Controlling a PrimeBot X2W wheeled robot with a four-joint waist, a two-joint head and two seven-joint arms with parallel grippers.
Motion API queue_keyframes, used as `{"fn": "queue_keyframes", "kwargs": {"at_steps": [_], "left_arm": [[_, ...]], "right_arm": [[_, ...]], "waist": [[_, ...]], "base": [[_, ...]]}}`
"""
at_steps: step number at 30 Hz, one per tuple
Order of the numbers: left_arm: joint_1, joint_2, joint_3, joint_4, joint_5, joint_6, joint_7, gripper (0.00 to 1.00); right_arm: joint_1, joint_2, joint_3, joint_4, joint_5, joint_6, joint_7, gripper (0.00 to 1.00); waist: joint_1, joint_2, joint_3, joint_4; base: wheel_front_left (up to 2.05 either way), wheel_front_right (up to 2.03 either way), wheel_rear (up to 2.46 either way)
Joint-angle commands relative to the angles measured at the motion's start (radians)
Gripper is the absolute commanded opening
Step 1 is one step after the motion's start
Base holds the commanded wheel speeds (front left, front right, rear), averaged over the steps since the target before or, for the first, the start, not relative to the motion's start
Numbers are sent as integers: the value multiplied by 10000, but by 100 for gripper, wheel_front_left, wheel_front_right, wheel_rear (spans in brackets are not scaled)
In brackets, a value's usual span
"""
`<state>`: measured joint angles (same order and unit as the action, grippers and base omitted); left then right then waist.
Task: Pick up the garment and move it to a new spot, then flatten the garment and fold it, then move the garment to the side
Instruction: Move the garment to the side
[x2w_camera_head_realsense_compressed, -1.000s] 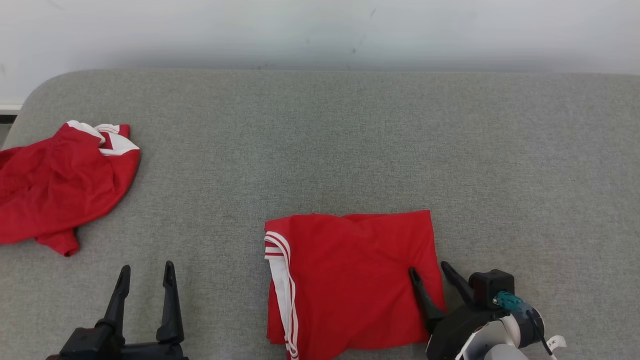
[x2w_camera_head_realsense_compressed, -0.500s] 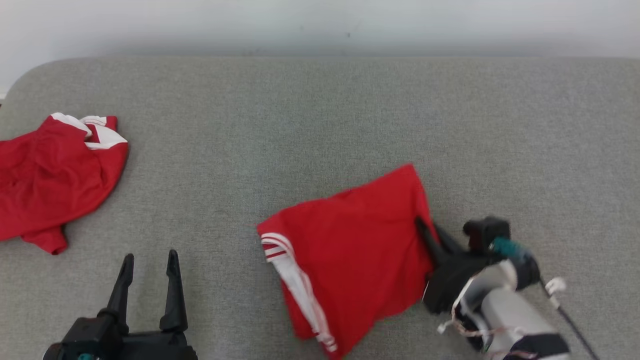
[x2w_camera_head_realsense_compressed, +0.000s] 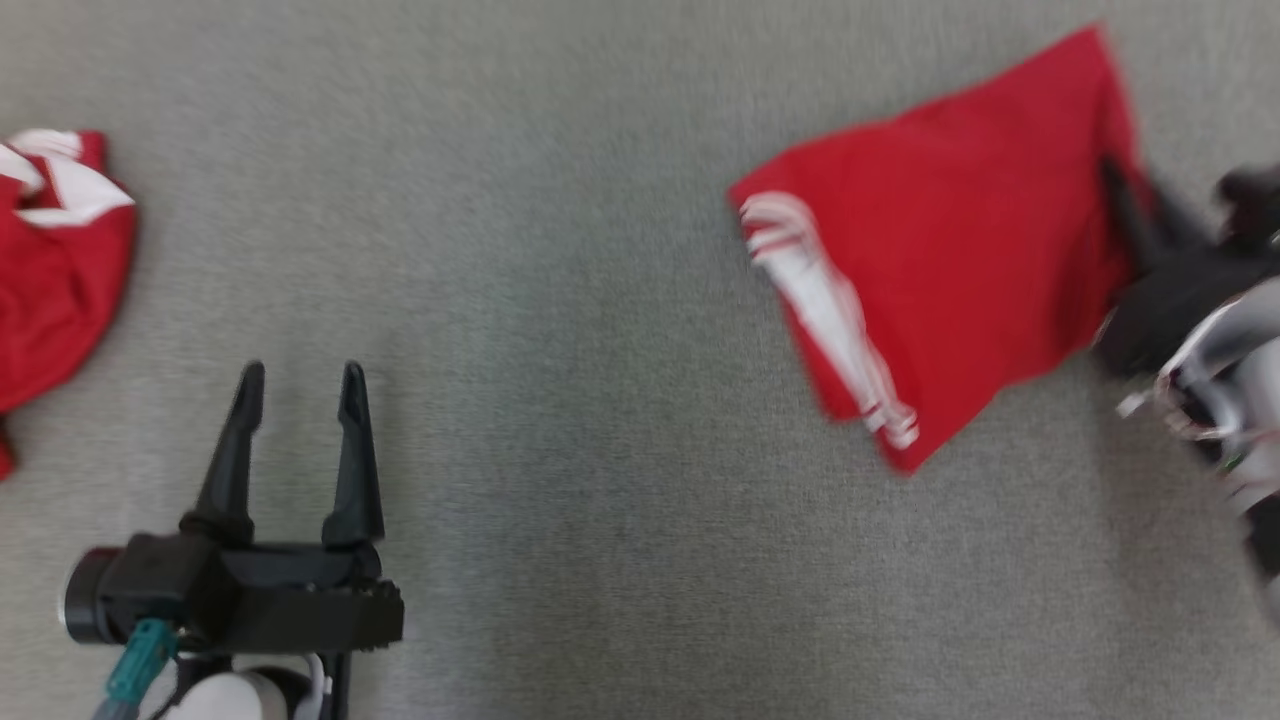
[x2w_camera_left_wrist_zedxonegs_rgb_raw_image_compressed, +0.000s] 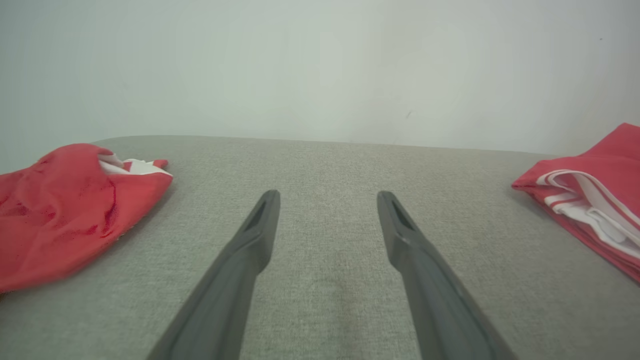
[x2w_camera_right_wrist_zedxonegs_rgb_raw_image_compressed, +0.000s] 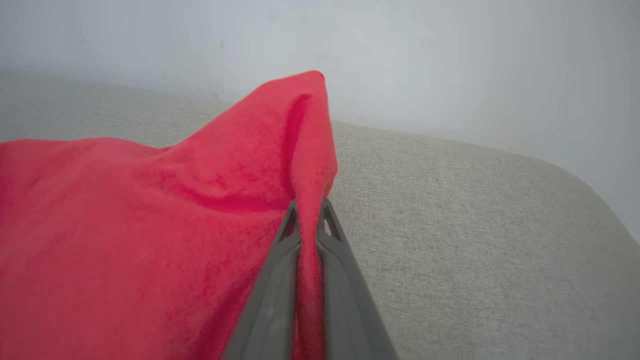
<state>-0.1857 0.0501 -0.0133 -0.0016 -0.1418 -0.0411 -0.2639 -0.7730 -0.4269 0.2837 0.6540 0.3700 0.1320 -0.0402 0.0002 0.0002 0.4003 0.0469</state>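
Observation:
The garment (x2w_camera_head_realsense_compressed: 950, 240), red with white side stripes and folded into a rough rectangle, lies tilted at the upper right of the head view. My right gripper (x2w_camera_head_realsense_compressed: 1125, 190) is shut on its right edge; in the right wrist view a ridge of the red garment (x2w_camera_right_wrist_zedxonegs_rgb_raw_image_compressed: 200, 210) is pinched between the two closed fingers (x2w_camera_right_wrist_zedxonegs_rgb_raw_image_compressed: 280, 280). My left gripper (x2w_camera_head_realsense_compressed: 298, 385) stands open at the lower left, holding nothing. In the left wrist view the garment's striped end (x2w_camera_left_wrist_zedxonegs_rgb_raw_image_compressed: 595, 200) shows at the right, apart from the spread left gripper (x2w_camera_left_wrist_zedxonegs_rgb_raw_image_compressed: 327, 200).
A second red and white garment (x2w_camera_head_realsense_compressed: 55, 260) lies crumpled at the far left of the grey padded table (x2w_camera_head_realsense_compressed: 560, 330); it also lies left in the left wrist view (x2w_camera_left_wrist_zedxonegs_rgb_raw_image_compressed: 65, 205). A pale wall (x2w_camera_left_wrist_zedxonegs_rgb_raw_image_compressed: 320, 65) stands behind the table's far edge.
My right gripper has shut on the folded garment's right edge and dragged it right and away, turning it. The head camera has tipped down and shifted; the left gripper stays open.

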Motion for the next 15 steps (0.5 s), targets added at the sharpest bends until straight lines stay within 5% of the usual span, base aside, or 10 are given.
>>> {"fn": "queue_keyframes", "kwargs": {"at_steps": [1, 15], "left_arm": [[-277, 59, 58, -158, 175, -58, -2, 100], [-96, 700, 844, -1469, 573, -171, -2, 100]], "right_arm": [[-391, -325, -73, -199, 71, -26, 48, 0], [-2227, -2534, -1, -1426, -95, -26, 1181, 0]], "waist": [[-2, -2, 1430, -720], [-2, -2, 2835, -2499]], "base": [[0, 0, 0], [0, 0, 0]]}}
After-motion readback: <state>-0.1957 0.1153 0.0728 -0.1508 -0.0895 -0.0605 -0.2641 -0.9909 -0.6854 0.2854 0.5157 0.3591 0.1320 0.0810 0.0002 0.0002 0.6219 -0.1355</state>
